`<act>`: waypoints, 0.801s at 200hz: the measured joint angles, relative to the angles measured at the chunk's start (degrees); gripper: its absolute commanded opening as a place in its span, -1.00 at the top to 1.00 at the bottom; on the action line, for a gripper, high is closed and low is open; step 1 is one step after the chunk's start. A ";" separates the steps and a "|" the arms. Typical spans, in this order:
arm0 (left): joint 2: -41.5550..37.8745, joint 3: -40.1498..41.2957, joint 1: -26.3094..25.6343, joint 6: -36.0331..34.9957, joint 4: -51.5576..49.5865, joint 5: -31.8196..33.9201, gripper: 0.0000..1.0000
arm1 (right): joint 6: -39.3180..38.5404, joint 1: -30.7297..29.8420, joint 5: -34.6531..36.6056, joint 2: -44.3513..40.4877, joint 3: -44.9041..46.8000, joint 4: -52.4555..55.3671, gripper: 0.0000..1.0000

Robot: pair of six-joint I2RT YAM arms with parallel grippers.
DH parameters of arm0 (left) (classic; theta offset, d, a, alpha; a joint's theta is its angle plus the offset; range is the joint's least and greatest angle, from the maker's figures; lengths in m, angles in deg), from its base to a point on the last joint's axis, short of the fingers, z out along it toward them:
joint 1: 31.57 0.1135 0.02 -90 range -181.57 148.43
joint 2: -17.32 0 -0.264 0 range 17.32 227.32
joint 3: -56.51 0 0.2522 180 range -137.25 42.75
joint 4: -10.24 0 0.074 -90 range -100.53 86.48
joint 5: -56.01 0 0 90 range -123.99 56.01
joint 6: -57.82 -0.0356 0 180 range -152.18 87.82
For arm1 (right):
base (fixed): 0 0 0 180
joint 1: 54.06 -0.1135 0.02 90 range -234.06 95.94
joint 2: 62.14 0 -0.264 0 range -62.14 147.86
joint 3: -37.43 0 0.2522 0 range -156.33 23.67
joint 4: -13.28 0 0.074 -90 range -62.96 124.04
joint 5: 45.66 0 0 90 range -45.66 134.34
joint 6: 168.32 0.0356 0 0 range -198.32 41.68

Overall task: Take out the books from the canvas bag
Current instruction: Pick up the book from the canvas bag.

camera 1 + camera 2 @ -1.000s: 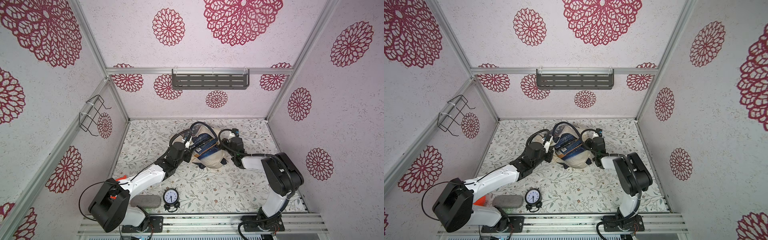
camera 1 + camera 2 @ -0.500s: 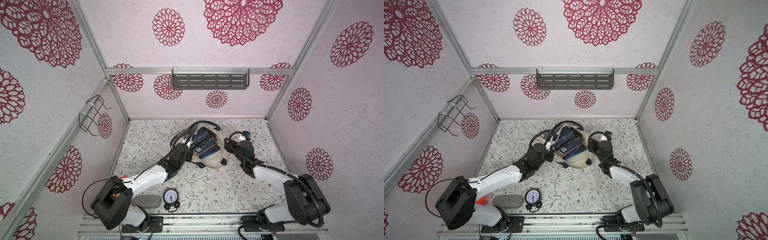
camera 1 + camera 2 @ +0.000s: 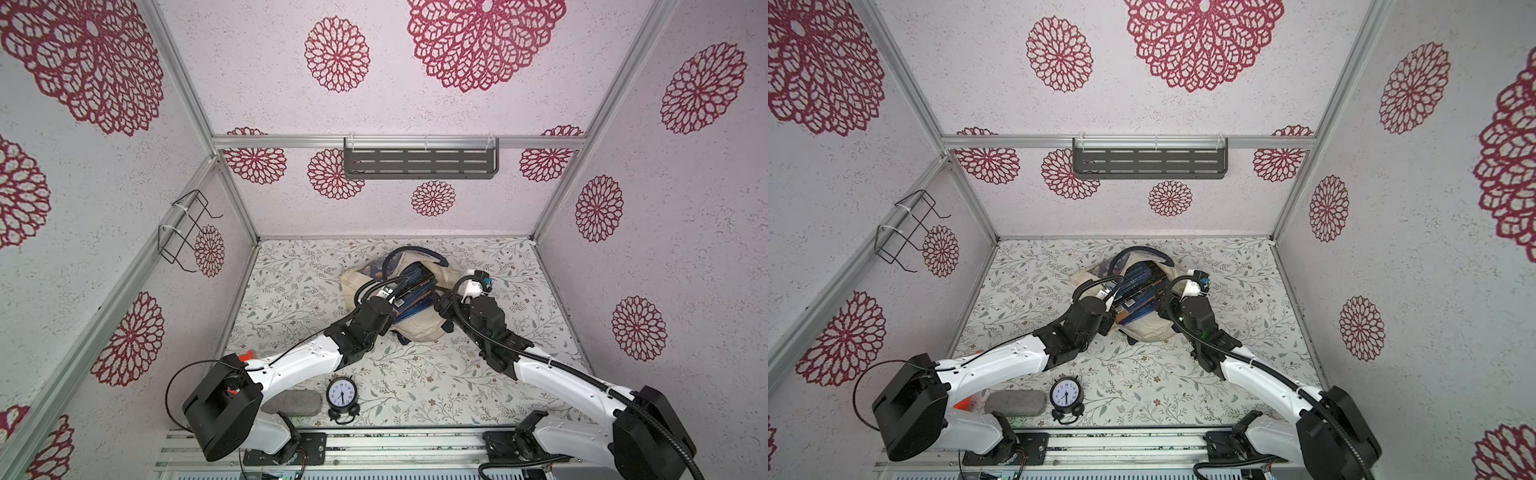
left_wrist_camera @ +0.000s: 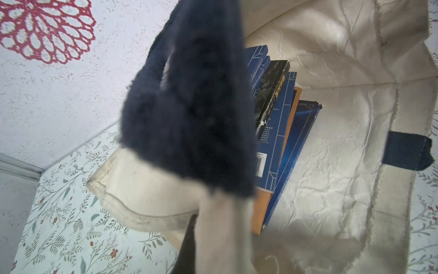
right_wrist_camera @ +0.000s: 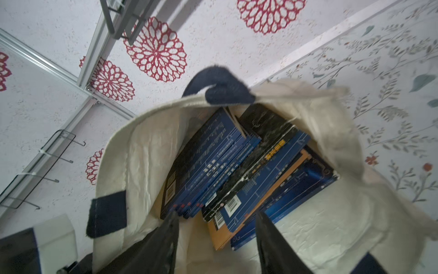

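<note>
Both arms are in on the canvas bag [image 3: 417, 330], which sits slumped at the far middle of the flowered counter [image 3: 415, 386], mouth gaping up at the cameras. In both top views the books [image 3: 1138, 291] show as a dark blue stack inside that mouth. None is out on the counter.

The left end effector [image 3: 392, 301] is at the near rim of the bag, pressed together on a fold of cream cloth. In the left wrist view that cloth [image 4: 220, 232] runs straight down towards the lens, and the navy handle [image 4: 196, 106] hangs blurred right in front of it.

Now the right wrist view, and it's the good one! The right end effector [image 5: 216, 214] is inside the bag's mouth, its two dark fingers [image 5: 154, 246] spread wide with nothing between them. The stack's near edges lie just ahead of the tips. Whether a tip touches a cover cannot be told.

The books lean together, fanned, barcodes facing the lens. A black book [image 5: 260, 147] with gold lettering lies among the blue covers, and an orange book [image 5: 225, 237] sits low in the stack.

Well apart at the counter's near edge stand an alarm clock [image 3: 341, 395] and, just beside it, a grey pouch [image 3: 293, 402].
</note>
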 measured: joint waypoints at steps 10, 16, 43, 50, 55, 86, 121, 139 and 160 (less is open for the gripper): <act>-0.39 0.00 0.00 -0.02 -0.44 -0.04 1.00 | 1.14 -1.11 0.02 2.29 -0.11 -1.42 0.05; -0.57 0.00 0.00 -0.04 -0.76 -0.09 1.00 | 1.55 -1.64 0.11 3.61 -0.31 -1.81 0.10; -0.68 -0.46 -0.02 -0.15 -2.12 -0.11 1.00 | 4.13 -2.82 0.17 10.27 -2.93 -3.48 0.15; -0.68 -0.96 -0.02 -0.04 -2.99 0.09 1.00 | 4.94 -2.84 0.11 11.87 -4.11 -3.85 0.15; -0.68 -1.38 -0.02 0.04 -3.67 0.24 1.00 | 5.49 -2.84 -0.04 12.94 -4.92 -4.22 0.15; -0.52 -3.63 -0.02 1.16 -7.15 1.75 1.00 | 8.81 -2.89 -0.55 18.75 -8.79 -7.26 0.16; -0.55 -3.63 -0.02 1.81 -7.34 1.95 1.00 | 10.36 -2.91 -0.72 23.26 -11.28 -8.81 0.23; -0.57 -3.63 -0.02 2.10 -7.45 1.88 1.00 | 10.43 -2.93 -0.76 25.14 -12.90 -9.11 0.23; -0.59 -3.63 -0.02 2.27 -7.67 1.86 1.00 | 10.60 -2.93 -0.81 27.15 -14.80 -9.84 0.23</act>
